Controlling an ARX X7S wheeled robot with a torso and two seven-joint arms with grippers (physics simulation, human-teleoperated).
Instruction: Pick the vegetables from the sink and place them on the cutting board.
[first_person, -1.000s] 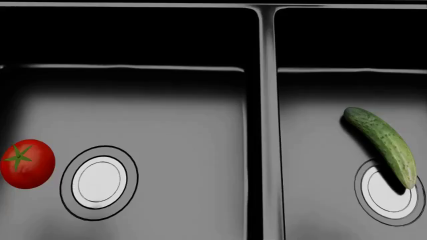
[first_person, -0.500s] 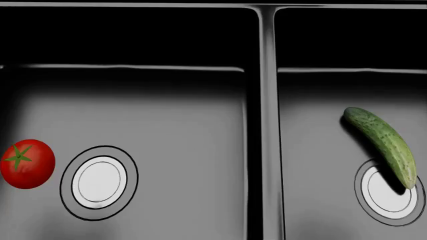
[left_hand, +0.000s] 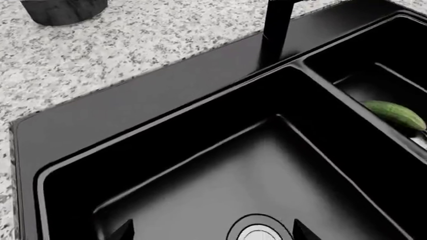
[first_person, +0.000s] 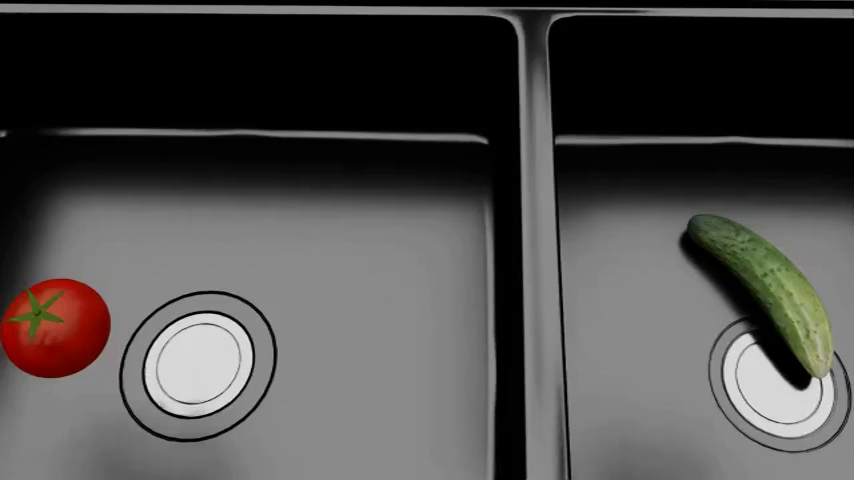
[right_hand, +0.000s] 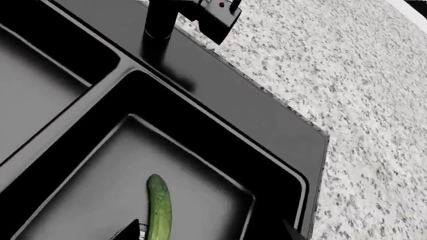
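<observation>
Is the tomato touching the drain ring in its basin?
Apart. The head view shows the tomato beside the left drain, with a strip of bare sink floor between them.

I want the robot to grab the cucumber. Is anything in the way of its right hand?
Nothing visible is. In the right wrist view, the cucumber lies uncovered on the sink floor, beyond the right gripper, with nothing between them.
</observation>
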